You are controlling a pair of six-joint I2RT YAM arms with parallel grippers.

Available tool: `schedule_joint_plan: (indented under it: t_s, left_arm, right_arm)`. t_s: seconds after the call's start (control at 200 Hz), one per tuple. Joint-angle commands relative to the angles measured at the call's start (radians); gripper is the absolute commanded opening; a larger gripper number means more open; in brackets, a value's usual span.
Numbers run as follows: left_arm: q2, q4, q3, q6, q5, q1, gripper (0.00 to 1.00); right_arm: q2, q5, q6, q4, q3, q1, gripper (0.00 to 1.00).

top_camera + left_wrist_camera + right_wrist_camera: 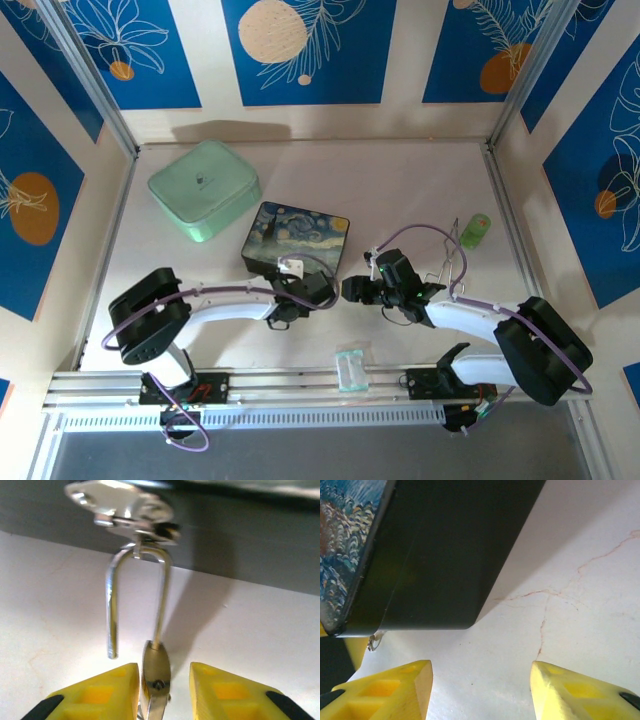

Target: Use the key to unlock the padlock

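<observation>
At the painted tin's (pixel 297 232) metal latch (pixel 125 507) hangs the padlock (pixel 156 672): silver shackle hooked through, one leg free of the slim brass body. Left end effector (pixel 164 685) straddles that body, fingers apart; right end effector (pixel 480 680) gapes empty above the table (pixel 580 605).

The padlock (pixel 156 680) runs off the bottom edge of the left wrist view, so its lower end is cut off. The fingers of the left pincer (pixel 164 666) on either side of it are cropped there too. The hasp (pixel 125 507) above the padlock is blurred. In the right wrist view the painted tin (pixel 430 555) is cut by the top and left edges. A silvery glint (pixel 372 643) at its corner is too small to identify. The right pincer (pixel 480 665) also loses its fingers at the bottom edge.
</observation>
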Motion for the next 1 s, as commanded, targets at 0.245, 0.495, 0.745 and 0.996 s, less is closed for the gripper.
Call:
schedule_joint_plan:
  t_s: [0.245,0.495,0.745,0.996]
  left_arm:
    - [0.012,-0.078,0.036,-0.051,0.002,-0.031,0.32]
    - [-0.255,-0.006,-0.047,0.014,-0.098,-0.016,0.86]
    - [-0.523,0.109,-0.158,0.156,0.024,0.182,0.99]
    - [-0.613,0.132,-0.217,0.199,0.127,0.367,0.99]
  right_arm:
    - [-0.046,-0.019,-0.021,0.009,-0.031,-0.003,0.55]
    - [-0.17,0.048,-0.051,-0.005,-0.024,0.131,0.99]
    - [-0.12,0.205,-0.005,-0.004,0.058,0.325,0.99]
    - [0.167,0.244,0.143,-0.193,0.331,0.4,0.9]
